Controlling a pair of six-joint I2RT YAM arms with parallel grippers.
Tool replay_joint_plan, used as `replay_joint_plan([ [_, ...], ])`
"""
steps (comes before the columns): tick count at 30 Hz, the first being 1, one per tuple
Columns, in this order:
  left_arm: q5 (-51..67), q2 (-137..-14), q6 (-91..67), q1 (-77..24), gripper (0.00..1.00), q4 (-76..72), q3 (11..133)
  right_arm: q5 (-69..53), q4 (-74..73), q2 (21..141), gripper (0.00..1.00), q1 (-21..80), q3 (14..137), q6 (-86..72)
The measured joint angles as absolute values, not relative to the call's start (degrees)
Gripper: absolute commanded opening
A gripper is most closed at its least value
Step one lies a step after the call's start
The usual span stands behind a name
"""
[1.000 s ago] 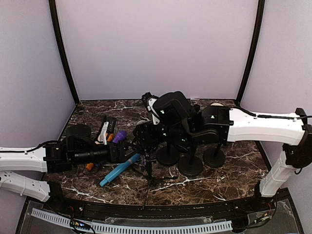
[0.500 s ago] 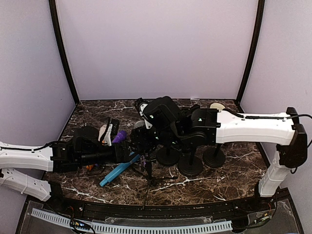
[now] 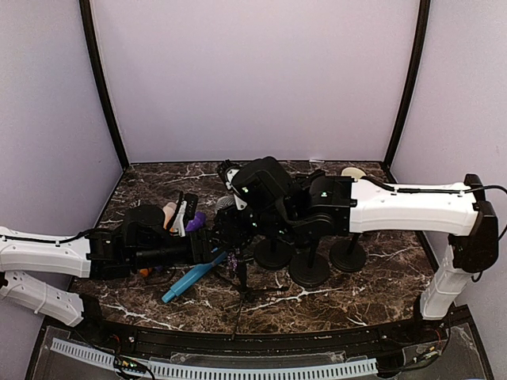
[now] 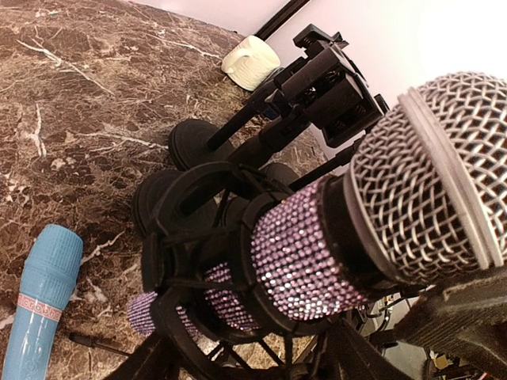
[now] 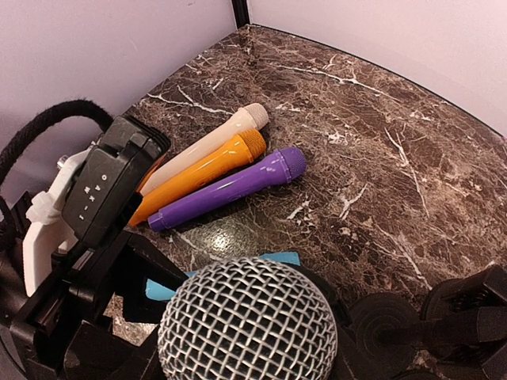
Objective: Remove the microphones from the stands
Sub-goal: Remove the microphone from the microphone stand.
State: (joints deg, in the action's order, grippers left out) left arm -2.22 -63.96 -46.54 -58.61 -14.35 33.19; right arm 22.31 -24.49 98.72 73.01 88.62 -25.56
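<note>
Top external view — the tabletop is boxed by a rear wall and two side walls, with its front edge running along the arm bases. Bare marble shows along the rear strip and at the front right; the middle is crowded. The microphone sits in the stand, whose thin legs spread near the centre, toward the front edge. Just right of the stand are three black round bases, close together. Just left of it lies a blue microphone, with a purple microphone behind that.

Your left arm lies low and nearly level, reaching in from the left edge, with the left pincer at the stand. Your right arm reaches in above the round bases, wrist bent down, with the right pincer over the stand's top.

Left wrist view: the microphone is tilted, its rhinestone body passing through the black clip and its mesh head clear of it.

Right wrist view: the mesh head lies directly below the camera. Beyond it, a cream microphone, an orange microphone and the purple one lie side by side on the marble.

No view shows the fingertips plainly — you cannot tell whether either pincer is apart or clamped.
</note>
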Motion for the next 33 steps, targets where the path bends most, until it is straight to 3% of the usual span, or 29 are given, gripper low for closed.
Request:
replay_joint_plan([
  [8,-1.5,-64.4,-47.4,-58.7,0.55,-15.6,33.2,22.0,-24.9,98.0,0.21,73.0,88.6,-23.5],
  [33,-1.7,-64.8,-49.5,-59.0,0.5,-17.1,33.2,18.6,-26.6,91.0,0.21,72.7,89.1,-16.5],
])
